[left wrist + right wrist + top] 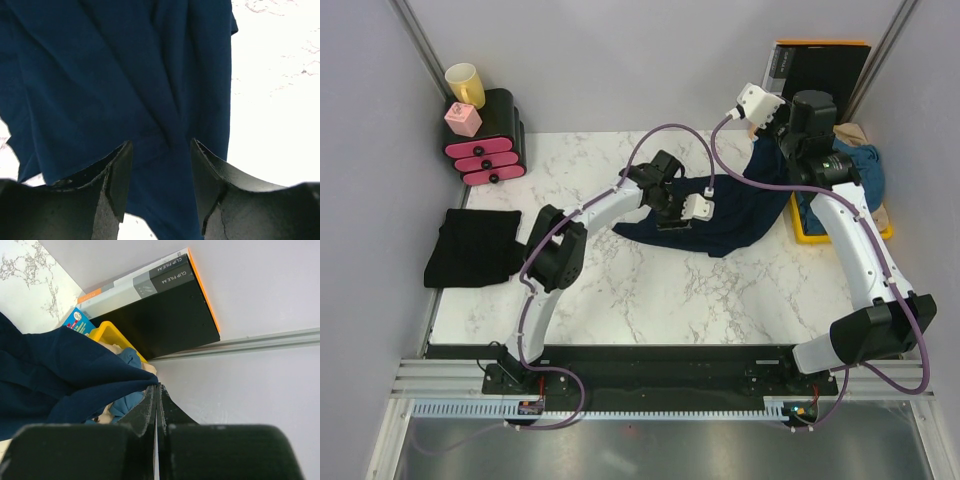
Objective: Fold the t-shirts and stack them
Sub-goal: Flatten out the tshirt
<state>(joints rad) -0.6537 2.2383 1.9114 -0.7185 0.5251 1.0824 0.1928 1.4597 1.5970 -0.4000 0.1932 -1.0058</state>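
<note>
A large dark navy t-shirt lies crumpled across the back of the marble table, and its right end is lifted toward the tray. My right gripper is shut on that raised edge; in the right wrist view the navy cloth runs into the tips of the right gripper. My left gripper hovers over the shirt's left part. In the left wrist view the left gripper is open, with a ridge of navy cloth under the gap. A folded black t-shirt lies at the table's left edge.
A yellow tray at the back right holds a medium-blue shirt and a beige one. A black orange-edged folder leans on the wall behind it. Pink drawers with a yellow cup stand at the back left.
</note>
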